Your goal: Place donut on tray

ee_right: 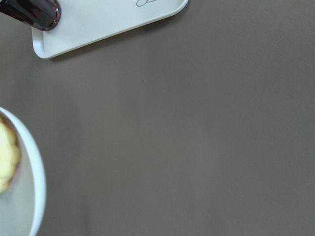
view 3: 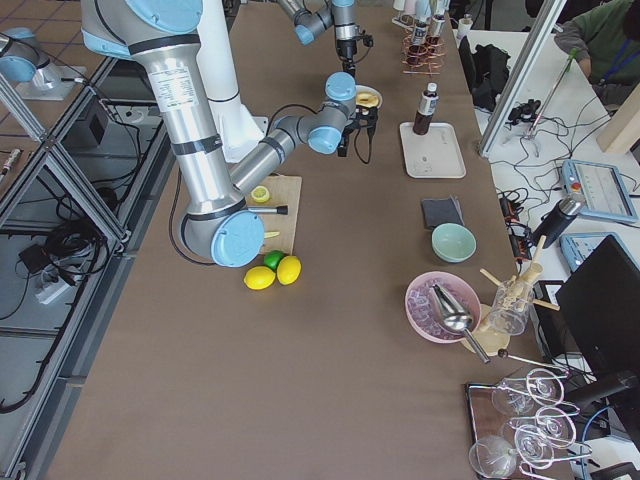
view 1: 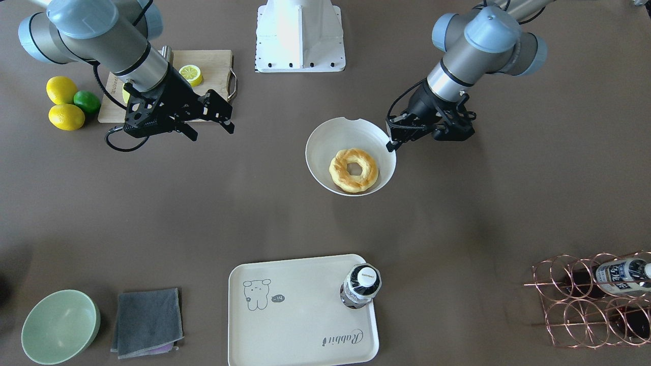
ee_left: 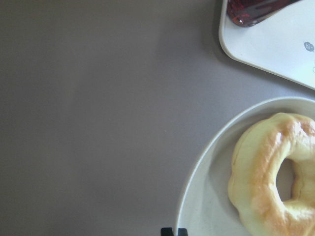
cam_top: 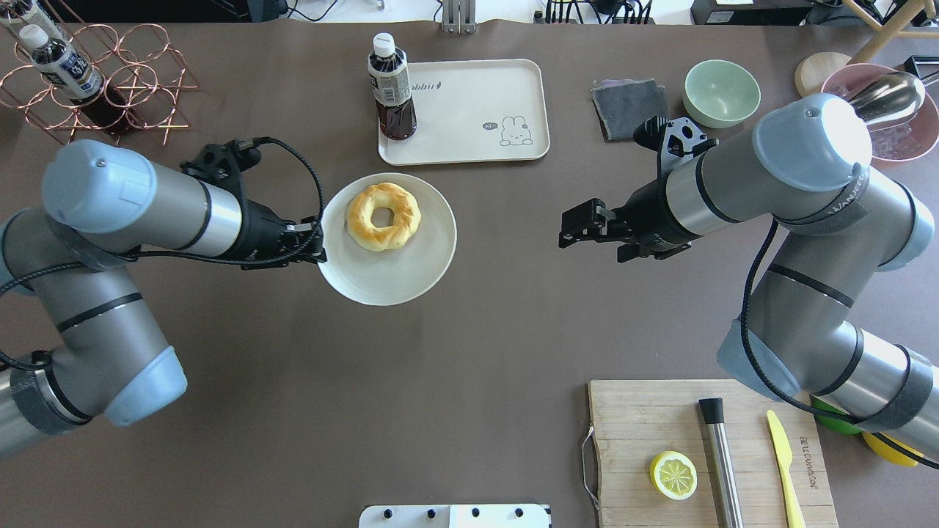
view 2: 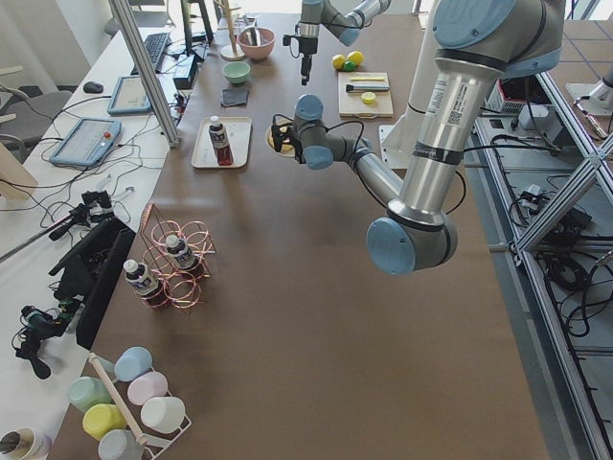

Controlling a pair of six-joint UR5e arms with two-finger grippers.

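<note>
At the near rim of the round white plate (cam_top: 396,282), on the side toward the robot's left arm, the left tool (view 1: 391,144) is clenched on the plate's edge. Its two fingertips (ee_left: 166,231) are drawn close together there in the left wrist view. The plate is raised off the brown worktop. The donut (cam_top: 405,216) lies inside this plate, toward its far half, untouched by either tool and not on the tray (cam_top: 469,103). That cream tray sits just beyond the plate, apart from it, with its bear drawing toward the robot's right. A dark drink bottle (cam_top: 392,92) stands upright on the tray's corner nearest the robot's left. Across from the plate, well apart from it, the right tool (cam_top: 563,229) hangs above bare worktop with its jaws spread and nothing between them. Beyond the right arm, a folded grey cloth (cam_top: 629,108) lies beside a pale green bowl (cam_top: 721,92). Close to the robot's base on its right, a wooden cutting board (cam_top: 645,418) carries a lemon half (cam_top: 673,474). On the far left, a copper wire rack (cam_top: 110,88) holds more bottles.
</note>
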